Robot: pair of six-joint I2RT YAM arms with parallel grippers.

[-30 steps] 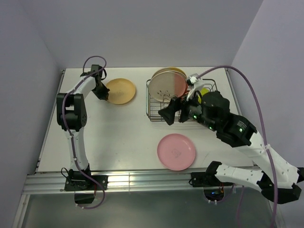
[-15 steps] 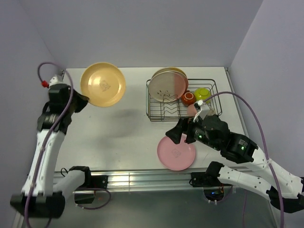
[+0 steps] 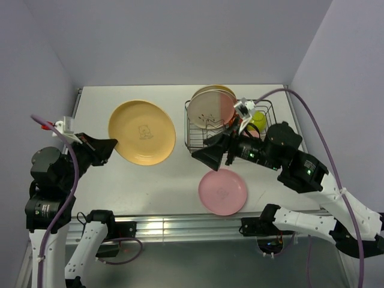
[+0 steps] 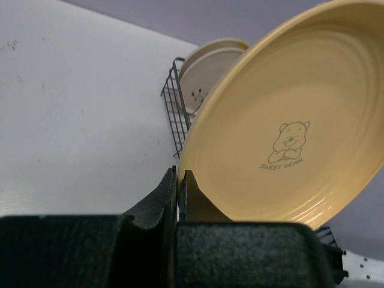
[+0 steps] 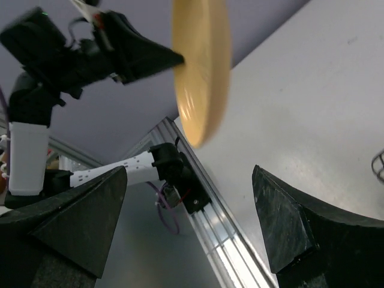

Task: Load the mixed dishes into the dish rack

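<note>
- A white table [image 3: 150, 180] carries the job, with the arms mounted along its near edge.
- The dish rack [image 3: 187, 129], a dark wire basket, sits far right on the table. A cream-and-pink plate [image 3: 210, 111] stands on edge at its left end, probably propped between the prongs.
- A yellow-orange plate [image 3: 142, 132] with a bear motif hangs tilted in the air, left of the rack and clear of the table.
- The left gripper [image 4: 178, 177] is clamped tight on that plate's lower rim. This likely leaves the rest of the disc free to slot in on edge.
- A pink plate [image 3: 222, 191] lies flat near the front edge, just in front of the rack and not yet loaded.
- The right gripper [image 3: 207, 153] hovers over the rack's near-left corner, its jaws spread wide and holding nothing. It points toward the airborne plate, perhaps to receive or steady it.
- A lime-yellow bowl [image 3: 258, 117] sits in the rack's far-right corner.
</note>
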